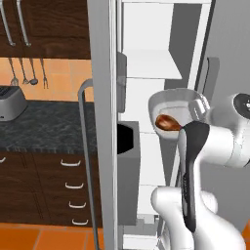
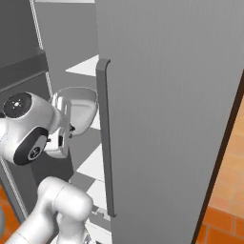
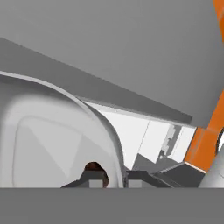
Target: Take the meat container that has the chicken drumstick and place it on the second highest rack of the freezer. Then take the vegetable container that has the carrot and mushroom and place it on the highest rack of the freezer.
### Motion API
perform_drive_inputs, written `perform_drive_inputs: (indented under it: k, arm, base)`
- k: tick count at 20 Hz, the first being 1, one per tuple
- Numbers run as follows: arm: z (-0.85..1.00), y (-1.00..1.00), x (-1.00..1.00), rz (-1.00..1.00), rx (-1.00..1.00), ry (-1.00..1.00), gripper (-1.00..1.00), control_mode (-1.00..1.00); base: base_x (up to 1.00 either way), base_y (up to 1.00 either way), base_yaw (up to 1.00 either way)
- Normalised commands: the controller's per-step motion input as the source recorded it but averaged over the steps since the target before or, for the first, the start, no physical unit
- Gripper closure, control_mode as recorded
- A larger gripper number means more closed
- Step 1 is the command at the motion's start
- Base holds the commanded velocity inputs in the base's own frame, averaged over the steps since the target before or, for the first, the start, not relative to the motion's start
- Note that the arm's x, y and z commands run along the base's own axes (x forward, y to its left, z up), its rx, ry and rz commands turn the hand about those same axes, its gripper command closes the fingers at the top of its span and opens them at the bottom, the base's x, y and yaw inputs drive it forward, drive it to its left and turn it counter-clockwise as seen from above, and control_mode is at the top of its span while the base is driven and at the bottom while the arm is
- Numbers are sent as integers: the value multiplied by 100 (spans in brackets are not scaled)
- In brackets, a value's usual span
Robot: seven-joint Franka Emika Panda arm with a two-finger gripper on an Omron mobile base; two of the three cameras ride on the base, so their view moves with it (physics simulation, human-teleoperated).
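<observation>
Hand (image 3: 114, 178) pinched shut on rim of meat container (image 1: 173, 110) carrying chicken drumstick (image 1: 166, 122); freezer (image 1: 156, 63) shelves at twelve o'clock; keep container level, slide onto second highest rack.

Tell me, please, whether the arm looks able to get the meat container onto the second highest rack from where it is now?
Probably yes. The pincer is shut on the meat container, holding it at the open freezer. Nothing seems to block the second highest rack, though the exact clearance is hard to judge.
</observation>
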Motion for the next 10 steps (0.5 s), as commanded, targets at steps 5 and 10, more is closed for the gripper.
perform_drive_inputs:
  k: [5, 10]
  arm:
    - [-31, 0, 93, -1, 0, 18, 100, -100]
    - [-30, 0, 76, 0, 0, 3, 100, -100]
  base:
    - [0, 0, 0]
    - [0, 0, 0]
